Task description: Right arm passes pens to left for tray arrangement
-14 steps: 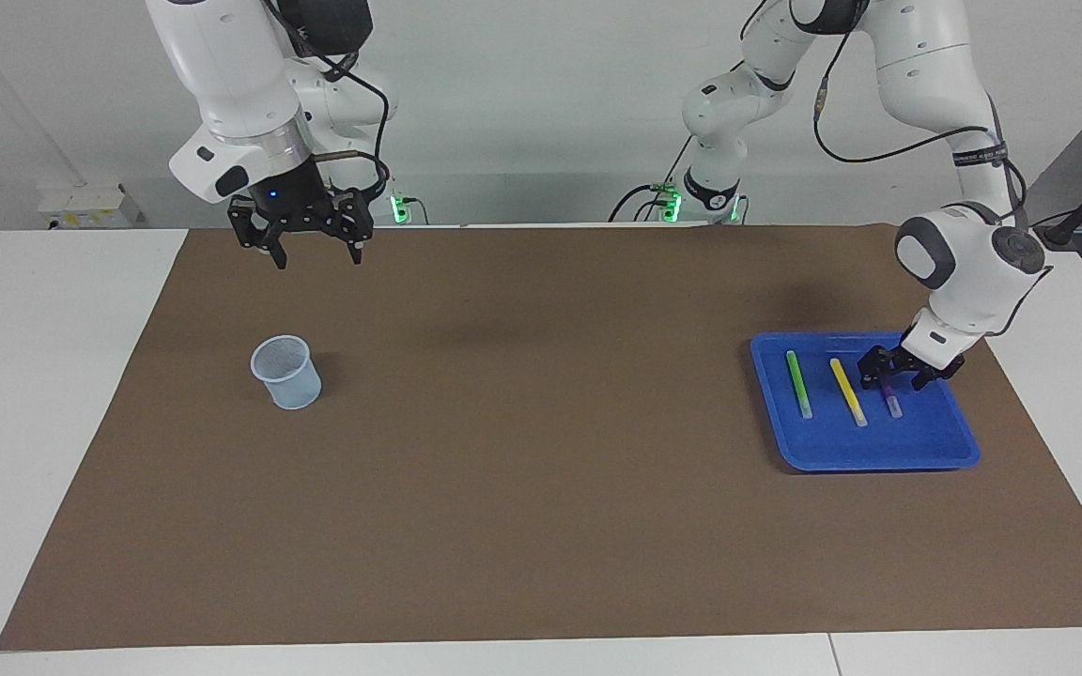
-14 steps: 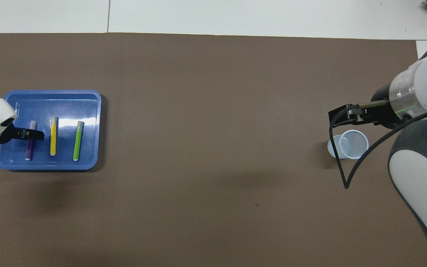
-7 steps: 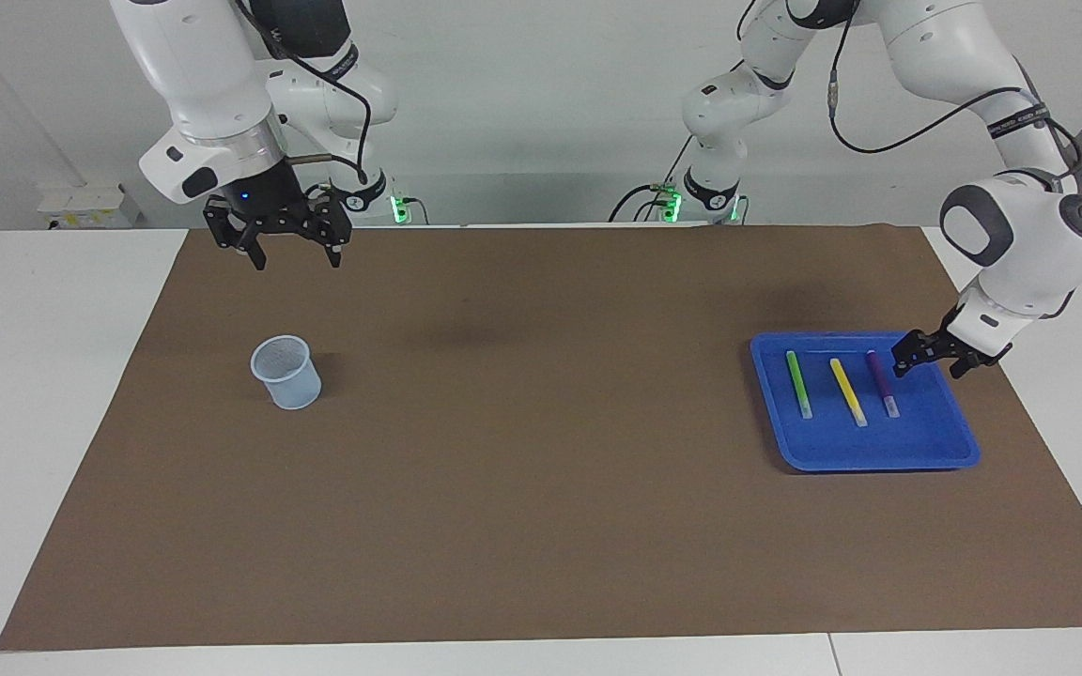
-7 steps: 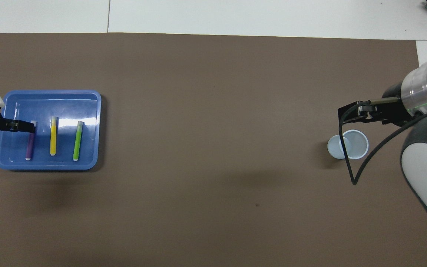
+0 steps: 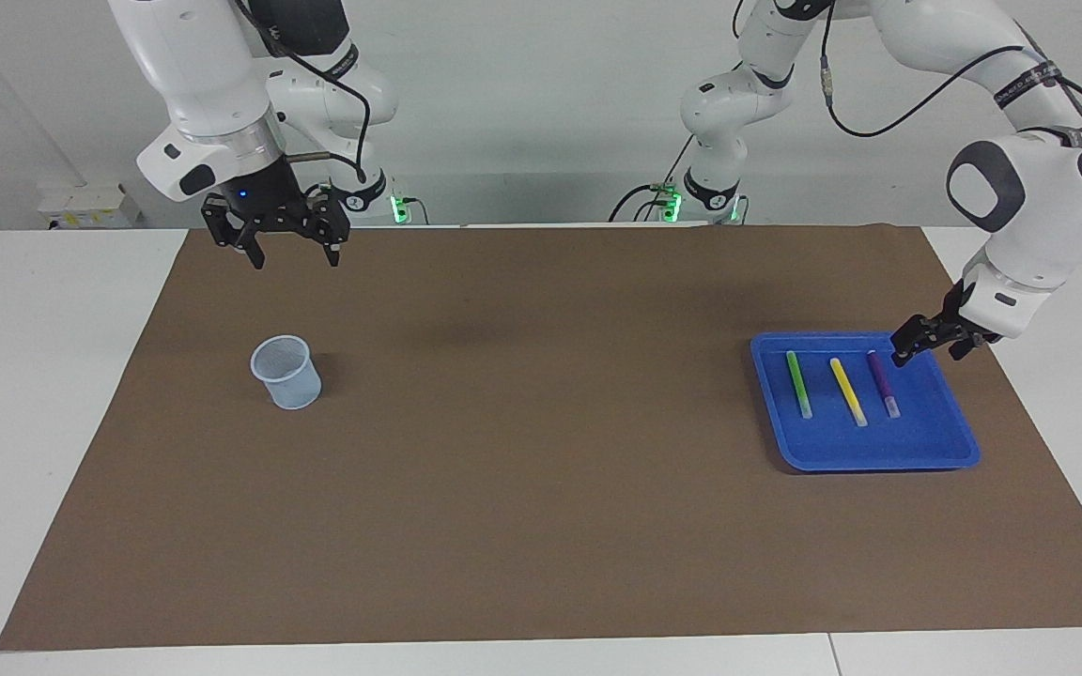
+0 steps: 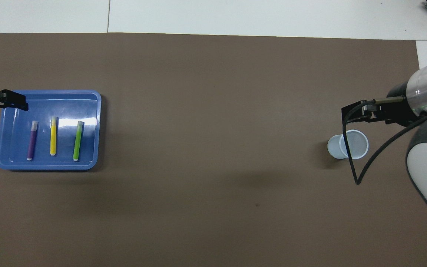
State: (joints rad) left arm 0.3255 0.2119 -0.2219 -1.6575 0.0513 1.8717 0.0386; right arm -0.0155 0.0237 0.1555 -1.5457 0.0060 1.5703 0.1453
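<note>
Pens (image 5: 842, 385) now lie free in the tray (image 5: 879, 455); left gripper (image 5: 923, 340), apparently spread, has lifted off the purple, likely finishing arrangement.

No legible text or labels.

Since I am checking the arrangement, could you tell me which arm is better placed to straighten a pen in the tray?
Left, probably: the left gripper is open above the blue tray's corner beside the purple pen; the right gripper waits above the mat near the translucent cup.
</note>
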